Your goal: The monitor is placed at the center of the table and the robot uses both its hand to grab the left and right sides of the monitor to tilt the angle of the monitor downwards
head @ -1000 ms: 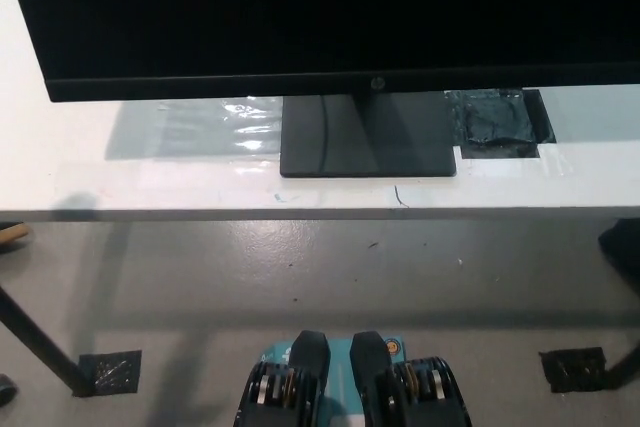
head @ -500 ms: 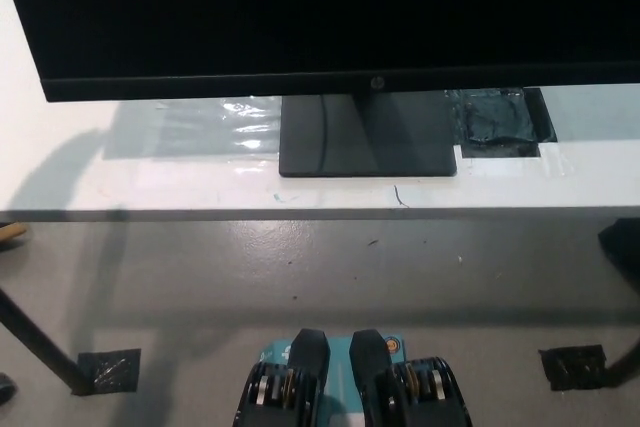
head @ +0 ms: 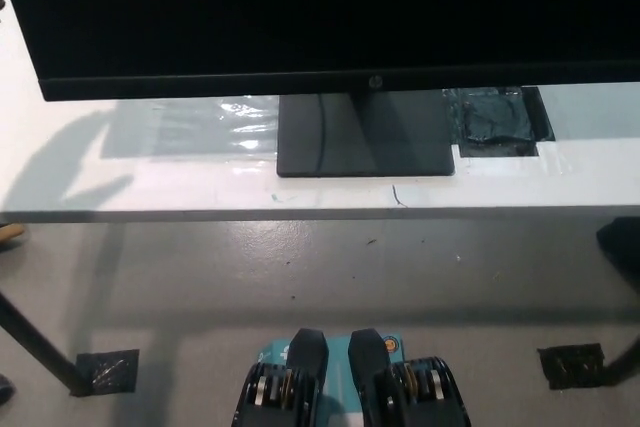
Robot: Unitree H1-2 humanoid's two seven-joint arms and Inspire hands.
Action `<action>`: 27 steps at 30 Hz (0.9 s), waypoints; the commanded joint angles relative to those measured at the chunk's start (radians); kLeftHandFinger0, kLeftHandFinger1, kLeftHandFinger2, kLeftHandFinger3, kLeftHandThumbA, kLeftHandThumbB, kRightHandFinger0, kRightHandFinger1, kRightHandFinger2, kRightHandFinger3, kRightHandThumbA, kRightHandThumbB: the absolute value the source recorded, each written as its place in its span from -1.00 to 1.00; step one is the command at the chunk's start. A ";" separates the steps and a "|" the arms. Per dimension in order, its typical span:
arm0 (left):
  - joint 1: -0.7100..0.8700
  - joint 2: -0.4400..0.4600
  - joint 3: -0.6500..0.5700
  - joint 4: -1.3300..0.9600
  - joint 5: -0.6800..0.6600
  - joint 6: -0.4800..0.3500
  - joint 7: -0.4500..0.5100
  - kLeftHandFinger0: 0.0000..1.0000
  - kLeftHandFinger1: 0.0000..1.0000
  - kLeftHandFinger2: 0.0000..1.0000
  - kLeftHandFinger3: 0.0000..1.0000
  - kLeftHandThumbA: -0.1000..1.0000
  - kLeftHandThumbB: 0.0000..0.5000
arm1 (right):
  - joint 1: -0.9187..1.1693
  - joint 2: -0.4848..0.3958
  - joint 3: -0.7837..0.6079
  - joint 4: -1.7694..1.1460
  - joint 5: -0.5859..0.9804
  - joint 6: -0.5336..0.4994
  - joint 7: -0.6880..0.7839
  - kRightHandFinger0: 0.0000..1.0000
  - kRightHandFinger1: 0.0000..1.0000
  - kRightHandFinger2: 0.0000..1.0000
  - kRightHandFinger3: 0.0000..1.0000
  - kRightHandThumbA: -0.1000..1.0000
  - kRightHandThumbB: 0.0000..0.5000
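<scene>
Biggest change over the last second is the shadow on the left of the table (head: 60,172): it was barely a smudge near the front edge, and now there's a big arm-like shape spreading across the white top. The whole view has also nudged a bit, so that's the camera, not the stuff on the desk. The monitor (head: 320,12) itself hasn't budged relative to its stand.

Only the fingertips of one hand are actually in the picture right now, at the left edge, so no way to say whether the fingers are apart or curled. My guess is the left arm is coming in from off-frame, given that shadow.

The monitor sits mid-table, screen dark, filling the top of the view, with its flat black base (head: 365,135) planted near the front edge. Its right side runs out of the picture.

What could go wrong: if the hands grab unevenly, or one lands before the other, the screen could twist on the stand rather than tilt. Push too hard and the base might slide on that smooth top, or tip forward since it's close to the edge.

Surface is a white tabletop with a shiny clear plastic sheet (head: 215,122) taped down left of the base, and a black tape patch (head: 495,122) to its right. Floor is grey concrete with black tape patches (head: 105,369) by the table legs.
</scene>
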State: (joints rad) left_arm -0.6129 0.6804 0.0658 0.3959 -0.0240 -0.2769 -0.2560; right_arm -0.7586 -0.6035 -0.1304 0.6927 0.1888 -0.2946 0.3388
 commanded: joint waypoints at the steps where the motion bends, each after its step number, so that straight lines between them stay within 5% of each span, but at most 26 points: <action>1: -0.051 0.024 -0.009 0.000 0.025 0.022 -0.020 1.00 1.00 1.00 1.00 1.00 0.79 | -0.105 -0.034 0.027 0.023 -0.007 0.032 0.068 1.00 1.00 1.00 1.00 1.00 0.57; 8: -0.054 0.028 -0.024 -0.003 0.054 0.038 -0.020 1.00 1.00 1.00 1.00 1.00 0.82 | -0.198 -0.044 0.098 0.203 -0.070 -0.040 0.082 1.00 1.00 1.00 1.00 1.00 0.80; 9: -0.051 0.030 -0.031 -0.022 0.070 0.048 -0.018 1.00 1.00 1.00 1.00 1.00 0.65 | -0.234 -0.053 0.150 0.253 -0.138 -0.061 0.073 1.00 1.00 1.00 1.00 1.00 0.99; 13: -0.054 0.026 -0.032 -0.029 0.072 0.057 -0.022 1.00 1.00 1.00 1.00 1.00 0.57 | -0.258 -0.056 0.186 0.292 -0.161 -0.072 0.067 1.00 1.00 1.00 1.00 1.00 0.97; 15: -0.057 0.019 -0.037 -0.037 0.078 0.062 -0.022 1.00 1.00 1.00 1.00 1.00 0.72 | -0.293 -0.049 0.222 0.371 -0.189 -0.085 0.066 1.00 1.00 1.00 1.00 1.00 0.86; 27: -0.051 0.015 -0.045 -0.035 0.071 0.065 -0.043 1.00 1.00 1.00 1.00 1.00 0.82 | -0.357 -0.023 0.266 0.530 -0.223 -0.105 0.052 1.00 1.00 1.00 1.00 1.00 1.00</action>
State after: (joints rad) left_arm -0.6191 0.6808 0.0499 0.3782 0.0230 -0.2398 -0.2557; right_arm -1.0263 -0.6398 0.1229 1.1913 -0.0010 -0.3484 0.3817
